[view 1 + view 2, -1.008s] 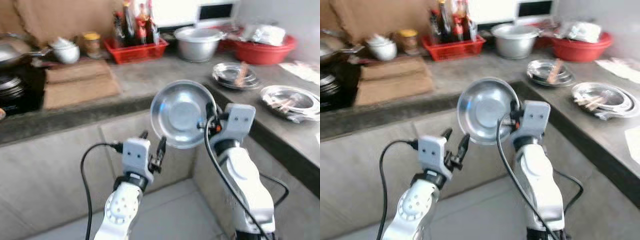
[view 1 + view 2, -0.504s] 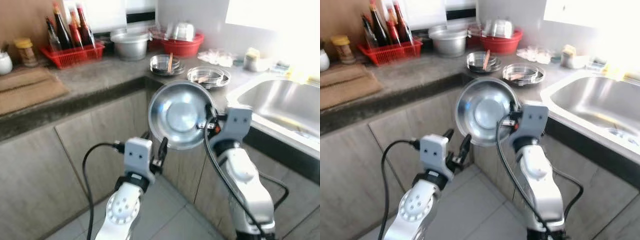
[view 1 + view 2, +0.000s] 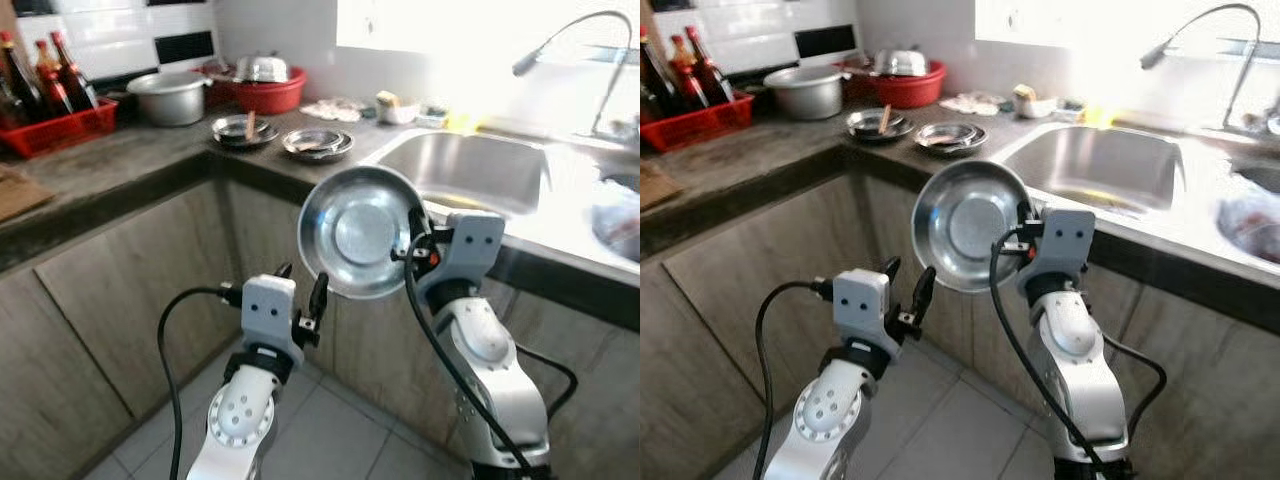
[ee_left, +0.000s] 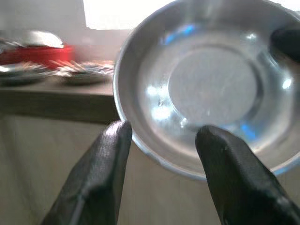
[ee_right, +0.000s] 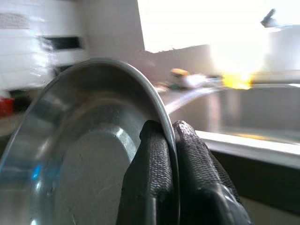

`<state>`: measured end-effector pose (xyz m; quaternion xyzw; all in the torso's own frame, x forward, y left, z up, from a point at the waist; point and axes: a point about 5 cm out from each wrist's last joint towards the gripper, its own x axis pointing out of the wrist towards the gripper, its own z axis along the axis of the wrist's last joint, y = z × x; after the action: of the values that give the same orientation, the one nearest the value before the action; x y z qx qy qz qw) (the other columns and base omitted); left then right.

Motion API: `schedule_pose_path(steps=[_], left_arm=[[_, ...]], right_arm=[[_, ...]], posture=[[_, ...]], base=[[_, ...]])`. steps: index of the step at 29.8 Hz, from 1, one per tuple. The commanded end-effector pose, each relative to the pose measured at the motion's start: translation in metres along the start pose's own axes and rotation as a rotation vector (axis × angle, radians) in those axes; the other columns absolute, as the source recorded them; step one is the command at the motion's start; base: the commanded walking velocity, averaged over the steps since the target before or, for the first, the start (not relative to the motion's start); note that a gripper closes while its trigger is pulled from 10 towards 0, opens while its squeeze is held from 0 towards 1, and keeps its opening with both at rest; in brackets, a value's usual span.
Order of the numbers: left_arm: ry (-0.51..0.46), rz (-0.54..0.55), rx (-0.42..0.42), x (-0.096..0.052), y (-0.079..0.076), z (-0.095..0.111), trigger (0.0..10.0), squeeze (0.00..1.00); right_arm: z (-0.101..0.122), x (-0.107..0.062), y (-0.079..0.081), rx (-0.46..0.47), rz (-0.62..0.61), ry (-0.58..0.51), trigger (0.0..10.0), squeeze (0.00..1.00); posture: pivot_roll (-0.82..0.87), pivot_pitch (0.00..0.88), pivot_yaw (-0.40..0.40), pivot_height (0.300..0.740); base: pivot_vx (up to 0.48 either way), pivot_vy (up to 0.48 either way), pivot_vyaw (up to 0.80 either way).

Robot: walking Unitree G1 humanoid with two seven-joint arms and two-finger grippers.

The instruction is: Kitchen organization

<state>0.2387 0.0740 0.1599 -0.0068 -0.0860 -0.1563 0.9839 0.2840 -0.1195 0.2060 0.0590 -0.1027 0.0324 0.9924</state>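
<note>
Between the right end effector (image 5: 169, 154) fingers, clenched on its rim, stands the steel bowl (image 3: 362, 232), left end effector (image 4: 161, 173) spread empty just below

Steel plate (image 3: 362, 231) in right pincer (image 3: 418, 245), before sink (image 3: 468, 172); left pincer (image 3: 299, 300) below.

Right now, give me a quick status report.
Right gripper clamped on round steel dish rim, held upright. Left gripper open, empty. Steel sink ahead.
</note>
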Motion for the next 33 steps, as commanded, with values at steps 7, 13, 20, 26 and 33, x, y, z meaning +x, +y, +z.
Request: schedule_pose_path(steps=[7, 13, 20, 26, 33], left_arm=[[-0.026, -0.013, 0.009, 0.0043, -0.0007, 0.0058, 10.0, 0.00], [-0.025, -0.013, 0.014, 0.0044, 0.0001, 0.0058, 10.0, 0.00], [-0.025, -0.015, 0.013, 0.0045, 0.0001, 0.0056, 10.0, 0.00], [-0.026, -0.017, 0.009, 0.0048, -0.0003, 0.0056, 10.0, 0.00], [-0.025, -0.019, 0.009, 0.0050, -0.0003, 0.0052, 10.0, 0.00]], right_arm=[[0.0086, 0.0045, -0.0025, -0.032, -0.026, -0.035, 4.6, 0.00], [0.0089, 0.0052, -0.0025, -0.031, -0.028, -0.037, 10.0, 0.00], [0.0110, 0.0070, -0.0030, -0.028, -0.031, -0.048, 10.0, 0.00], [0.0135, 0.0084, -0.0038, -0.025, -0.032, -0.059, 10.0, 0.00], [0.0151, 0.0092, -0.0036, -0.013, -0.031, -0.068, 10.0, 0.00]], posture=[[0.03, 0.039, 0.004, 0.740], [0.04, 0.041, 0.003, 0.740], [0.03, 0.040, 0.003, 0.740], [0.03, 0.038, 0.003, 0.740], [0.03, 0.033, 0.003, 0.740]], base=[[0.219, 0.000, -0.33], [0.454, 0.000, 0.00], [0.454, 0.000, 0.00], [0.450, 0.000, 0.00], [0.439, 0.000, 0.00]])
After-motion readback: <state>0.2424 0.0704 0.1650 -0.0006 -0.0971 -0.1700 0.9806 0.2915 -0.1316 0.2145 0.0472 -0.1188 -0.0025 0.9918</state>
